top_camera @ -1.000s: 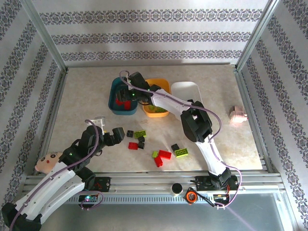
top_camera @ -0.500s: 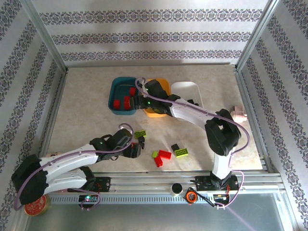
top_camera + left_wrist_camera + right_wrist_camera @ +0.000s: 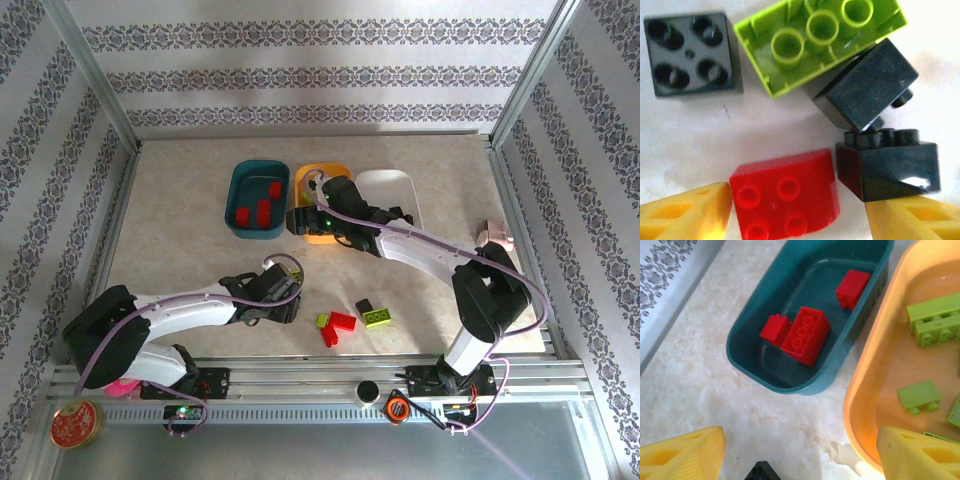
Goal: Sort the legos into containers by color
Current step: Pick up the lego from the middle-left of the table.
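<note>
My left gripper [image 3: 799, 214] straddled the red brick [image 3: 785, 197], jaws apart; it looked light, stiff, slick, best pinched by its flat sides.

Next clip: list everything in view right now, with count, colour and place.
teal tray: one, far centre, left of row
orange tray: one, middle of row
white tray: one, right of row
red bricks: three, in teal tray
green bricks: at least three, in orange tray; rest hidden
brick cluster: three black, one green, one red, at left tool
loose bricks: two red, two green, one black, front centre
pink object: one, far right
pink item: one, mostly hidden under left arm
tin: one, red, front left corner
left tool: yellow, open, red brick between its tips
right tool: yellow, open, near teal and orange trays
</note>
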`<state>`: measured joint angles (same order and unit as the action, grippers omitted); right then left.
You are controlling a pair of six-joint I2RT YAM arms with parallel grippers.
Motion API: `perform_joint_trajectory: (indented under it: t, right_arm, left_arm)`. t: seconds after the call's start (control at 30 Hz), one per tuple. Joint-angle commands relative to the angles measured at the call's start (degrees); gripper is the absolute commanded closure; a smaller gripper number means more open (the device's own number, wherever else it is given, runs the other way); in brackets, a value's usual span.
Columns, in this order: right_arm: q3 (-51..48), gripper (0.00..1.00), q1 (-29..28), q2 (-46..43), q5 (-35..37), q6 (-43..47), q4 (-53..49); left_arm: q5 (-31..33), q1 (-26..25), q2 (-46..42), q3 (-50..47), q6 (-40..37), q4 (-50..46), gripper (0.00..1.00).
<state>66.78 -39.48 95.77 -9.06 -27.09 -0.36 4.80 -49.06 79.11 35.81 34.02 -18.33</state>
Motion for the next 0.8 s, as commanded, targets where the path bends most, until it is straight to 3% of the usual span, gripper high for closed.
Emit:
perform_joint_trajectory:
  t: [0.0,0.13,0.33,0.57,0.77]
  right_arm:
    - [-1.26,0.20,0.46,-2.59,0.88,-0.11,1.93]
    - [-1.83,0.20,0.57,-3.11,0.92,-0.01,2.20]
    - [-2.35,0.20,0.63,-3.03,0.90,-0.15,2.51]
    - [-2.89,0.20,0.72,-3.21,0.90,-0.73,3.17]
    - [-4.41,0.20,1.33,-5.15,1.33,-1.07,3.23]
  left_arm:
    - [0.92,0.81,2.07,1.98,-2.35,2.02,0.30]
    - [0.03,0.81,3.56,2.03,-1.82,1.22,0.37]
    - [1.95,0.63,2.50,1.08,-1.41,-4.19,0.36]
    - [0.50,0.50,3.56,0.84,-1.59,-3.65,0.54]
    - [-0.23,0.98,-3.86,0.51,-0.79,-4.57,0.59]
